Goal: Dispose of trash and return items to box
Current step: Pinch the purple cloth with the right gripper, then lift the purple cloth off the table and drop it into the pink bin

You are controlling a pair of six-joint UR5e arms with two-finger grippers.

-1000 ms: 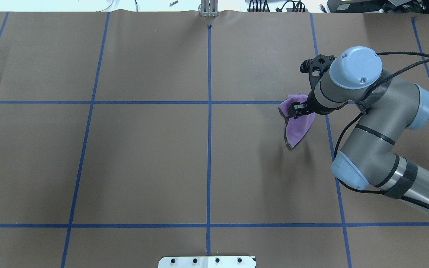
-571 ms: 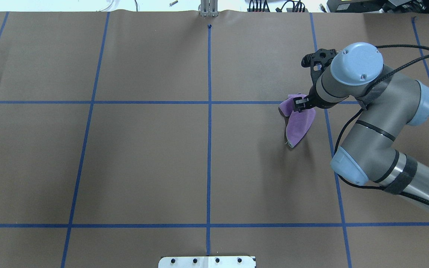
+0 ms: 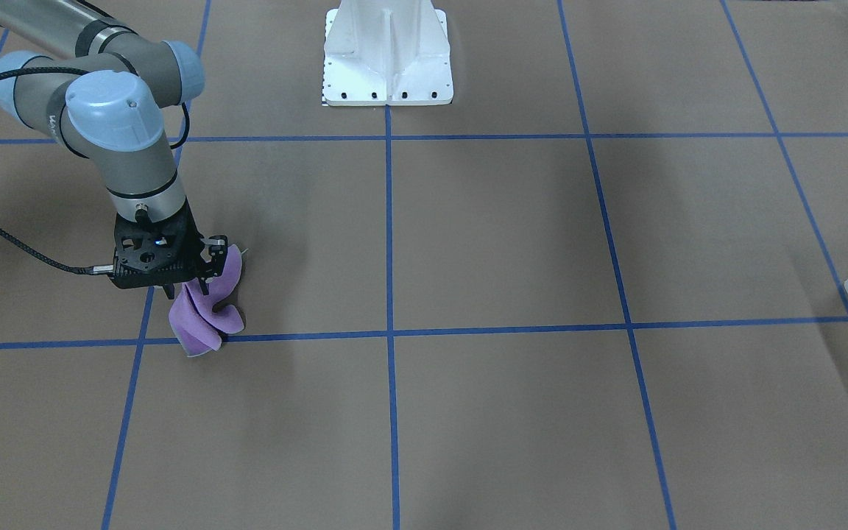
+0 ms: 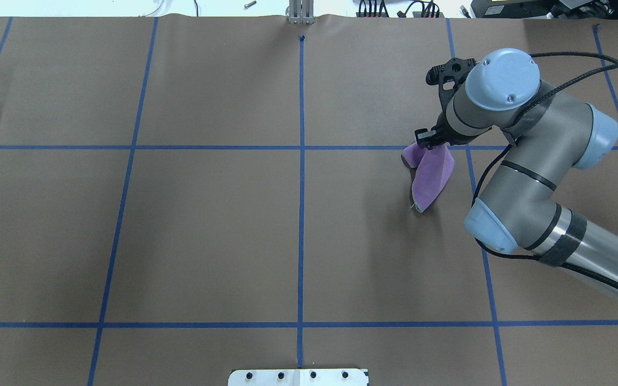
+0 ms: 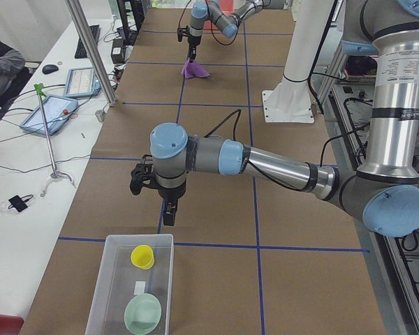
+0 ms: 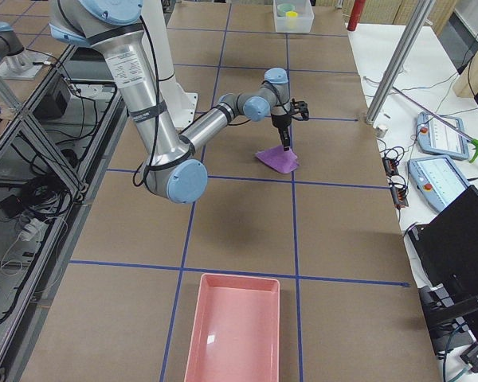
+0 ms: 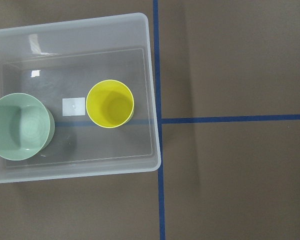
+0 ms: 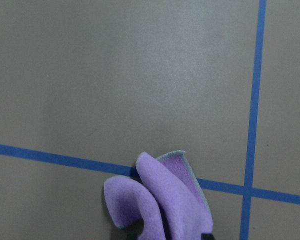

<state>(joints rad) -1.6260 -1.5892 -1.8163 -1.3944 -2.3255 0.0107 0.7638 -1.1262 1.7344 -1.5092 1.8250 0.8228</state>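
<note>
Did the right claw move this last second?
Yes. The right claw, closing over the purple cloth, moved up the overhead view, from below the blue tape line onto it.

The overhead view looks forward and down on the counter [image 4: 207, 230] from behind the robot. The front-facing view looks steeply down from the opposite side, with the white base [image 3: 387, 59] at its top. Both show the purple cloth [image 4: 432, 177] and the right arm [image 4: 529, 134]. The two side views look along the counter from its ends, from far. The left wrist camera looks straight down into the box [image 7: 150, 75], which the left-end view shows too. The right wrist camera is very near the purple cloth.
</note>
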